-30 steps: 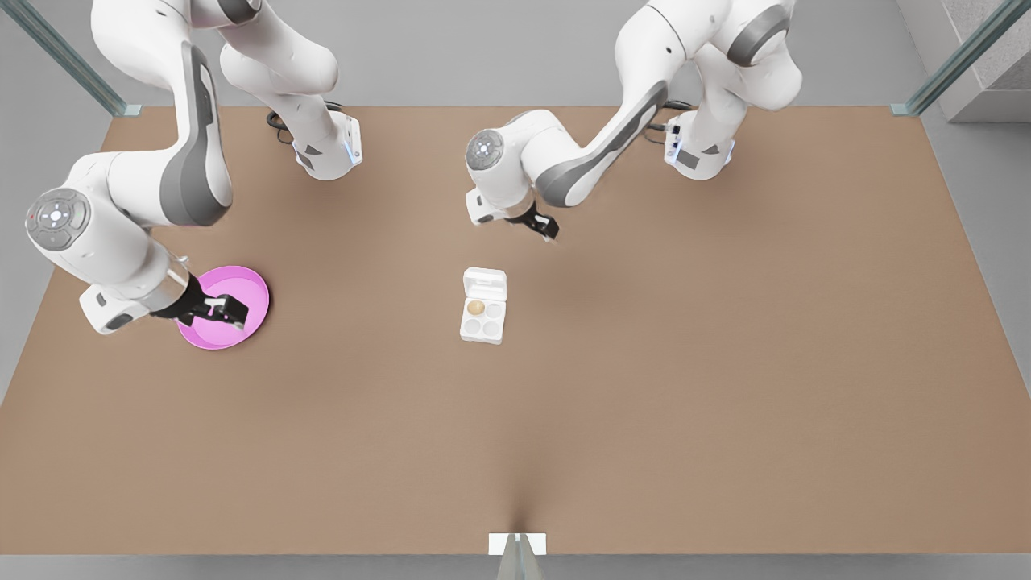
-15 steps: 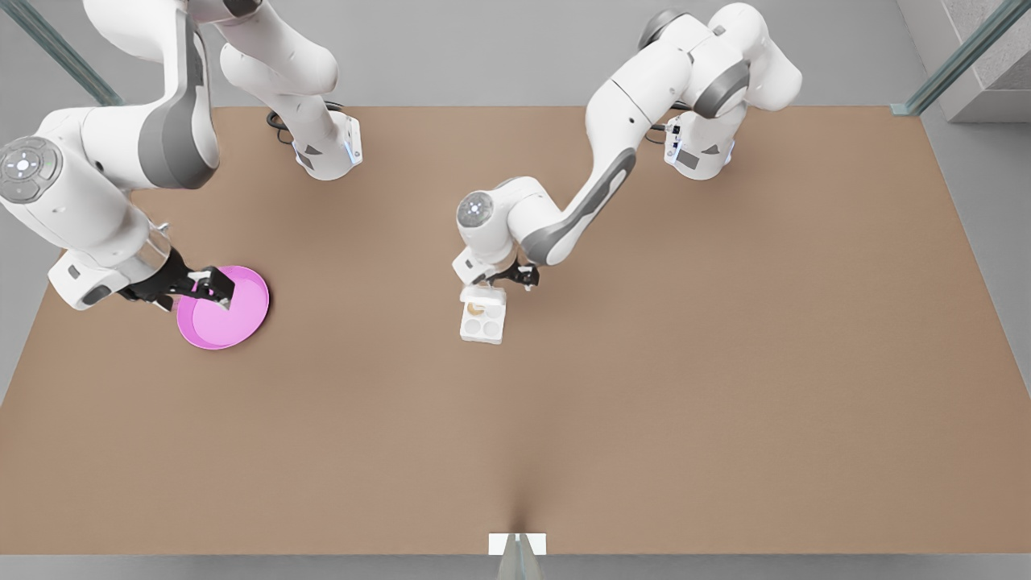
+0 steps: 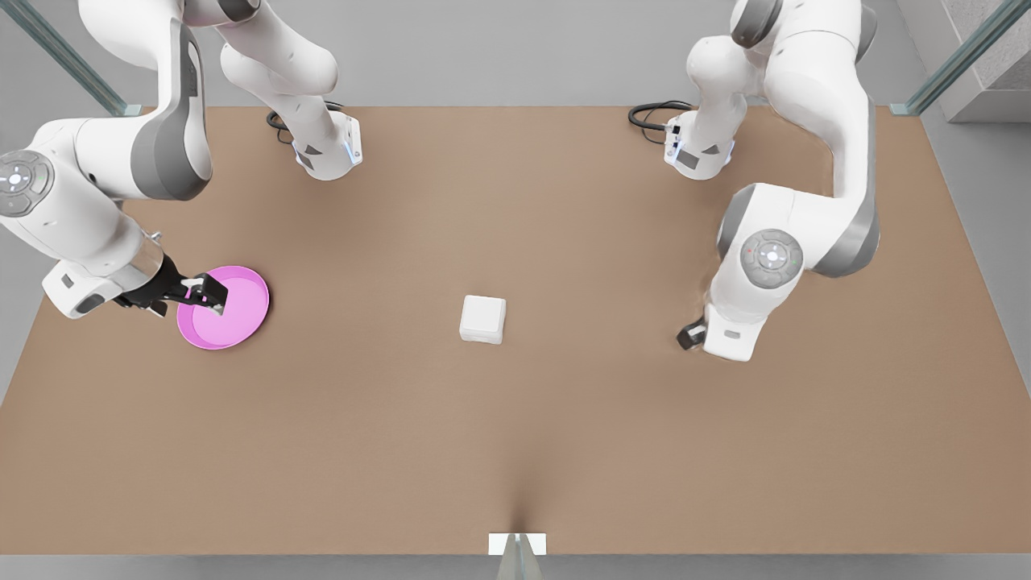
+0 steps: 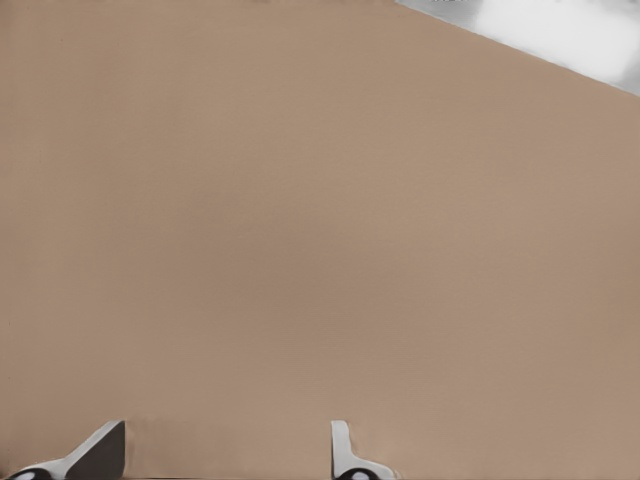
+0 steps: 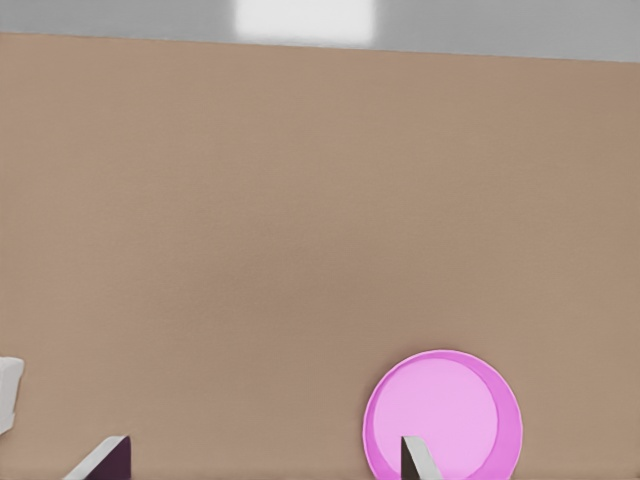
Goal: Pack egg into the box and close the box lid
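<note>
Brown tabletop [image 3: 564, 419] carried one white box [image 3: 483, 319] near its middle, the box lid [image 3: 484, 314] down flat over it, so the egg could not be seen. One pink plate [image 3: 242, 318] lay well apart toward the front view's left. Two arms worked the scene. The right gripper [image 3: 208, 295] hung over the plate's edge, fingers spread apart. The left gripper [image 3: 689, 335] sat well above the table at the front view's right, largely hidden there; its wrist view showed two fingertips [image 4: 95, 452] apparently spread.
</note>
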